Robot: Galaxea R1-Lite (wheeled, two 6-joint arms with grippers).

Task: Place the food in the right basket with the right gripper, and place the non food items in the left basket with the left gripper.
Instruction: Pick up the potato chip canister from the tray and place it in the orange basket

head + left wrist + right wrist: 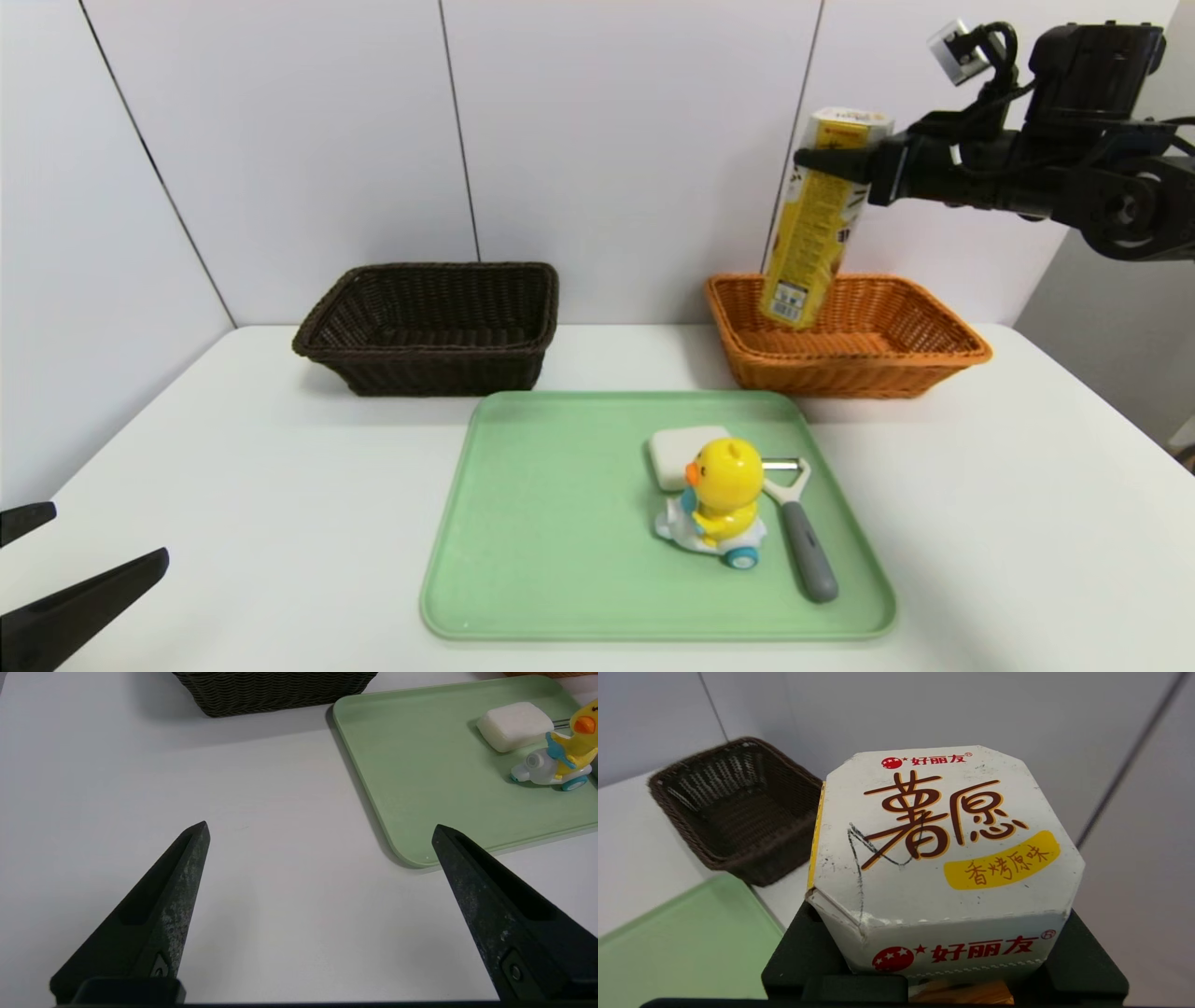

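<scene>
Left pincer (320,831): spread wide open with nothing between its fingers, above the bench at the robot's near left, well apart from the tray.
Right pincer (845,166): closed on the yellow snack carton near its white top end, up over the orange basket.
Yellow snack carton (814,224): held tilted in the right pincer, its lower end over the left part of the orange basket; the white top carries brown Chinese lettering, a yellow label and a dark scribble.
Orange wicker basket (859,378): on the bench behind the tray, on the right; whether the carton touches it, I cannot tell.
Dark brown wicker basket (439,371): on the bench behind the tray, on the left, nothing visible inside.
Green tray (551,560): flat on the bench, in front of and between the two baskets, holding three things on its right half.
Duck toy (727,495): yellow, orange-billed, upright on a white scooter with blue wheels, in front of the white block.
White block (686,453): rounded at the corners, lying behind the duck, partly hidden by it in the head view.
Peeler (808,551): lying right of the duck, grey handle towards the robot, metal blade at the far end.
Bench (280,523): white, against pale wall panels (625,140).
</scene>
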